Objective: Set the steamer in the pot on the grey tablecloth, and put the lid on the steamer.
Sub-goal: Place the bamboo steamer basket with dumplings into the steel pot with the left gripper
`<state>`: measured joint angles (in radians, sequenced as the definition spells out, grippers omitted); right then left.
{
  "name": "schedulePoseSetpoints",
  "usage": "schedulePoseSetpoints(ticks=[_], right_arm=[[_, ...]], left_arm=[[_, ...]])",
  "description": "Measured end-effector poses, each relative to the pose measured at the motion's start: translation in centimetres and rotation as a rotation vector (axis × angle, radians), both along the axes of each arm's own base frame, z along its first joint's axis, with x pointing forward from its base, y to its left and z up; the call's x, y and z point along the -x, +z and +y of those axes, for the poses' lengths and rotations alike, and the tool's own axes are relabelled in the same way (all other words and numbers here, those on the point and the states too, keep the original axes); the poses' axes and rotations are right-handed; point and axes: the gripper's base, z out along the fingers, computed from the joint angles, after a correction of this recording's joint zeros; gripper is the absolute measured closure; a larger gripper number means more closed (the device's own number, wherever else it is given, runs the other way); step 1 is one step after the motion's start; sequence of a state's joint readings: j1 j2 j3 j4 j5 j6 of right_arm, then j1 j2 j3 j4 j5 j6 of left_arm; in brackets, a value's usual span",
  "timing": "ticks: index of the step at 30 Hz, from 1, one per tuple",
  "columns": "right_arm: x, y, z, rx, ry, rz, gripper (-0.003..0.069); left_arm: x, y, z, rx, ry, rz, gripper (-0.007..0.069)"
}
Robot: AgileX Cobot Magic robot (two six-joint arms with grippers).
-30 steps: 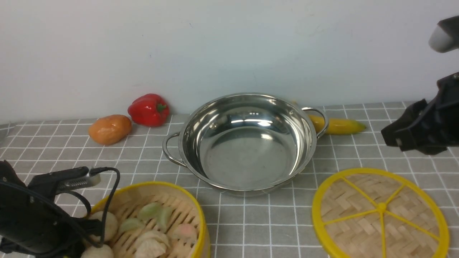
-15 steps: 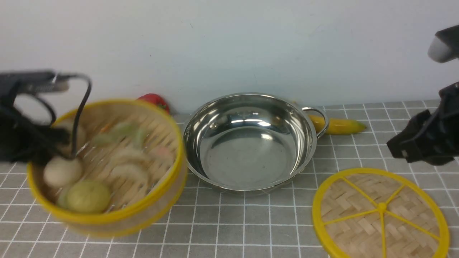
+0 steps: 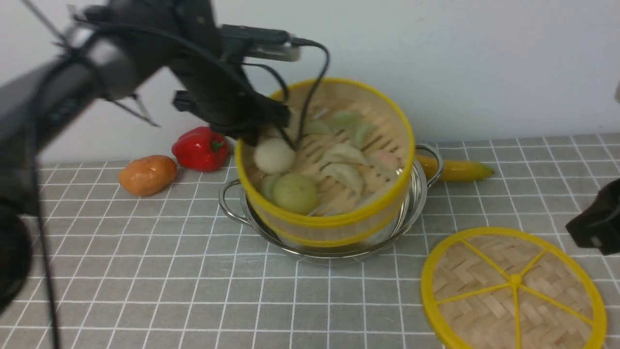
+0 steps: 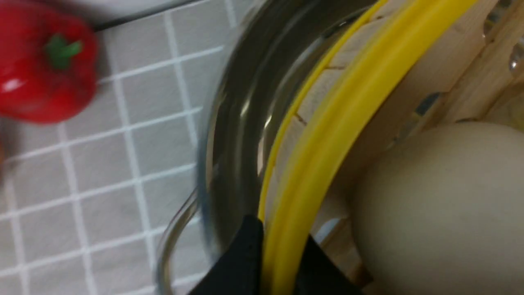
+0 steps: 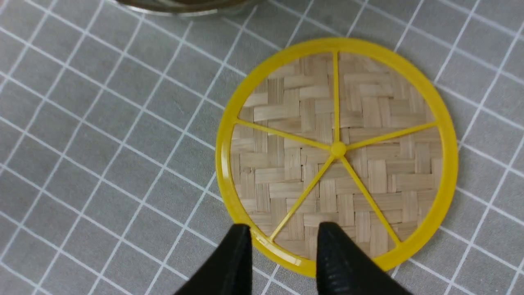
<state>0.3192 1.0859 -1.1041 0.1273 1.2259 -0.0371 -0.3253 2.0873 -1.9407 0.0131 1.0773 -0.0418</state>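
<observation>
Fingers (image 4: 241,262) of our left gripper (image 4: 281,266) are closed on the yellow rim of the steamer (image 3: 339,219), one finger outside the wall and one inside. We carry it from that one side only. The steamer is tilted, its open top leaning toward us. Its base is still above the pot (image 3: 334,253), which stands on the grey tablecloth (image 3: 145,271), so we judge that it is not yet seated.

Our right gripper (image 5: 284,233) has its fingers apart with nothing between them, over the near edge of the lid (image 3: 513,291). The lid lies flat on the cloth, well apart from the pot.

We see several risks:
- **Spilling:** the buns (image 3: 273,155) and dumplings (image 3: 346,172) lie loose on a sloping floor, so they may roll to the low side or over the rim.
- **Slipping:** a pinch at one point could let the loaded basket swing or slip.
- **Shoving the pot:** if the lower edge catches the steel wall, pressing down may push the pot across the cloth toward the banana (image 3: 460,169).
- **Snagging:** the cable (image 3: 315,82) hangs down into the basket and might snag.
- **Sitting crooked:** if we let go before the steamer is level, it would sit crooked and the lid would not settle.
</observation>
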Motion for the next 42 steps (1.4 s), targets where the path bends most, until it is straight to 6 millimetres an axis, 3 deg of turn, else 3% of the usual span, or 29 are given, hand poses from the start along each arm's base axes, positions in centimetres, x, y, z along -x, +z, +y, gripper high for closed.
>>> schedulePoseSetpoints(ticks=[6,15,22,31,37,41,42], right_arm=[[3.3,2.5,-1.1,-0.065,-0.035,-0.117,0.0417],[8.1,4.9,-2.7,-0.168,-0.089,-0.265,0.0417],[9.3,5.4,-3.1,-0.193,-0.099,-0.298,0.0417],[9.3,5.4,-3.0,-0.199,-0.100,-0.296,0.0417],[9.3,5.4,-3.0,-0.205,-0.098,-0.293,0.0417],[9.3,5.4,-2.9,-0.212,-0.096,-0.291,0.0417],[9.3,5.4,-2.9,-0.212,-0.096,-0.291,0.0417]], left_arm=[[-2.6,-2.2,-1.7,-0.010,-0.017,0.000,0.0596],[-3.5,-4.9,-1.6,-0.074,-0.018,0.031,0.0596],[-4.0,-6.5,-1.7,-0.089,-0.020,0.046,0.0596],[-4.6,-8.8,-1.6,-0.095,-0.010,0.066,0.0588],[-4.7,-8.7,-1.6,-0.090,-0.005,0.066,0.0476],[-4.7,-8.4,-1.7,-0.072,0.005,0.063,0.0279],[-4.7,-8.4,-1.7,-0.072,0.006,0.065,0.0272]])
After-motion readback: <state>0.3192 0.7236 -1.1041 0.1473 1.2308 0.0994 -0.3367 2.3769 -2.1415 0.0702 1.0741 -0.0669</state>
